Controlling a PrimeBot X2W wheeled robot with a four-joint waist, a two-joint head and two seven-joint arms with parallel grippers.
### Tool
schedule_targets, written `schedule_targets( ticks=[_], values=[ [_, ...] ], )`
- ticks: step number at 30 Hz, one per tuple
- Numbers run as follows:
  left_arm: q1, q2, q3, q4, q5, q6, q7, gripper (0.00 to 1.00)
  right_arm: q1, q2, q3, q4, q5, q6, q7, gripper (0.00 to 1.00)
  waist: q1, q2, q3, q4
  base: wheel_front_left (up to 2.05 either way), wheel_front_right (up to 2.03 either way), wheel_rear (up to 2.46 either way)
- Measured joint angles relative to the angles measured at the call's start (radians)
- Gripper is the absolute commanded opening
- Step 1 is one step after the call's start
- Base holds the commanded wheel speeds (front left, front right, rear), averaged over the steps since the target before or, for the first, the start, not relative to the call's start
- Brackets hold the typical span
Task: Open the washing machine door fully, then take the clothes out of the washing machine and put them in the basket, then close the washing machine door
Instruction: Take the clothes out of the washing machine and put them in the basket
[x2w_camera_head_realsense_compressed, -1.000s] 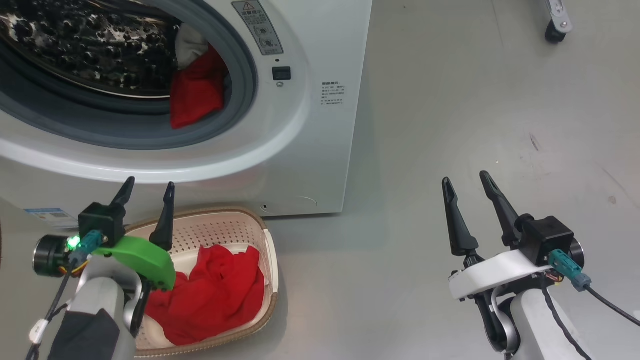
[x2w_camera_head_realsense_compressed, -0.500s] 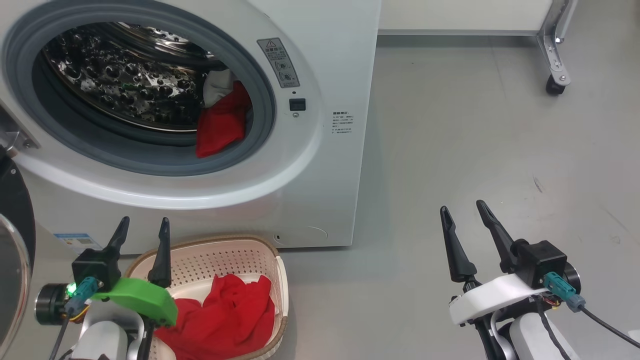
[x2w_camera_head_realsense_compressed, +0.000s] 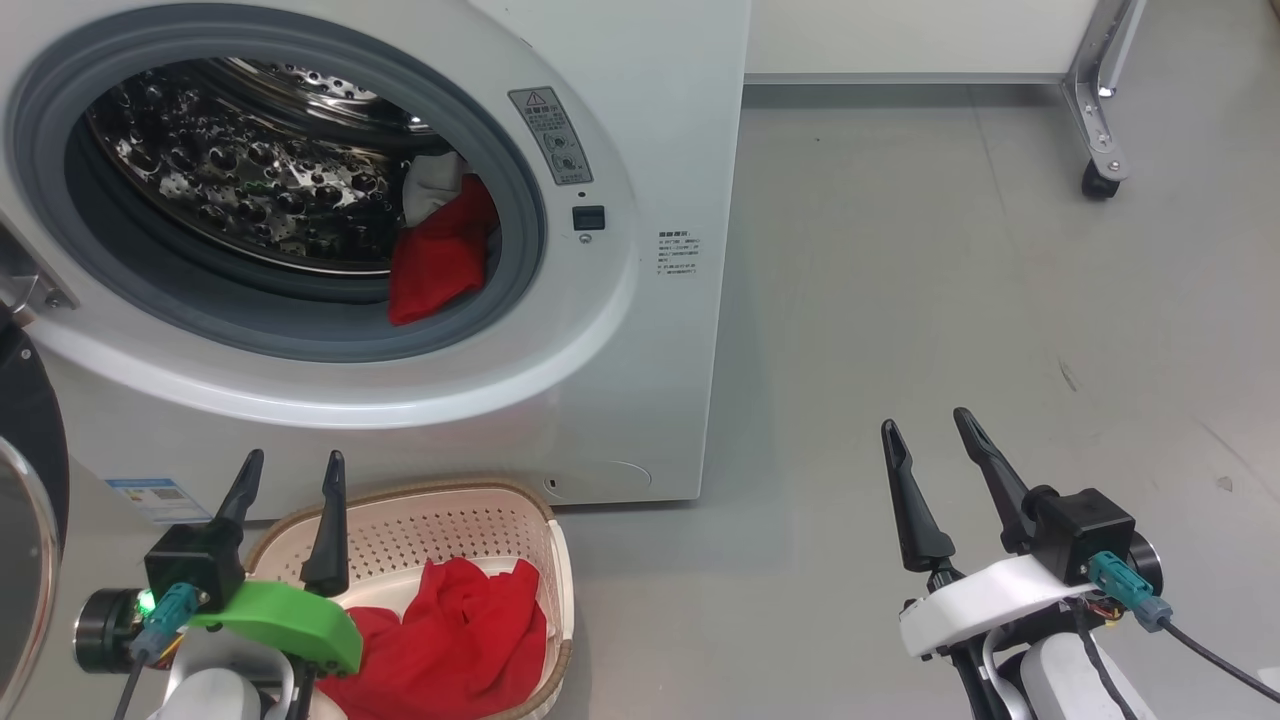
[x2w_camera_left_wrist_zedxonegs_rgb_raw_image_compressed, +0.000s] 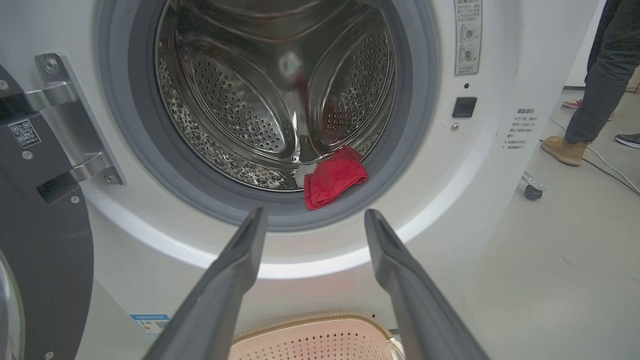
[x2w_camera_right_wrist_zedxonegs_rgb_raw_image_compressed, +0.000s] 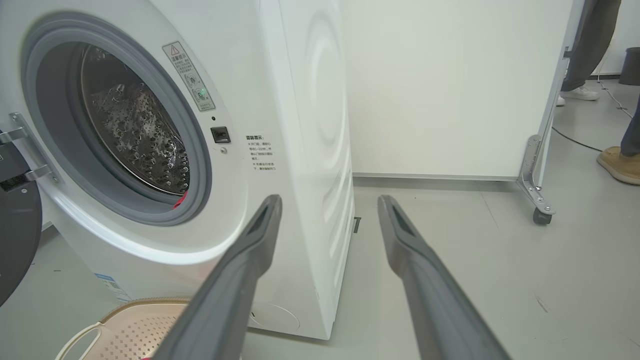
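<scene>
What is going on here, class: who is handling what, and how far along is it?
A two-armed robot is unloading a washing machine. Its door stands open at the left. Red clothes already lie in the basket in front, while a red garment and a white cloth lie in the drum. The left pincer hovers open by the basket, the right pincer open off to the side; both are empty.

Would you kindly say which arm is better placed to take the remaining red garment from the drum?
Probably the left: the left gripper, open, points straight at the red garment in the drum, while the right gripper sits off beside the machine.
</scene>
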Motion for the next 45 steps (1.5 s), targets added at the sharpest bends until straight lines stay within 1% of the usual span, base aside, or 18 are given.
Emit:
schedule_targets(
  ticks=[21, 45],
  values=[
    [0.032, -0.002, 0.012, -0.063, 0.019, 0.008, 0.000, 1.00, 0.000, 0.000, -0.002, -0.007, 0.000, 0.001, 0.000, 1.00, 0.0000, 0.0000, 0.012, -0.005, 0.00, 0.00, 0.00],
    [0.052, -0.006, 0.019, -0.075, 0.024, 0.007, 0.000, 1.00, 0.000, 0.001, -0.005, -0.011, 0.000, 0.001, 0.000, 1.00, 0.0000, 0.0000, 0.019, -0.007, 0.00, 0.00, 0.00]
  ],
)
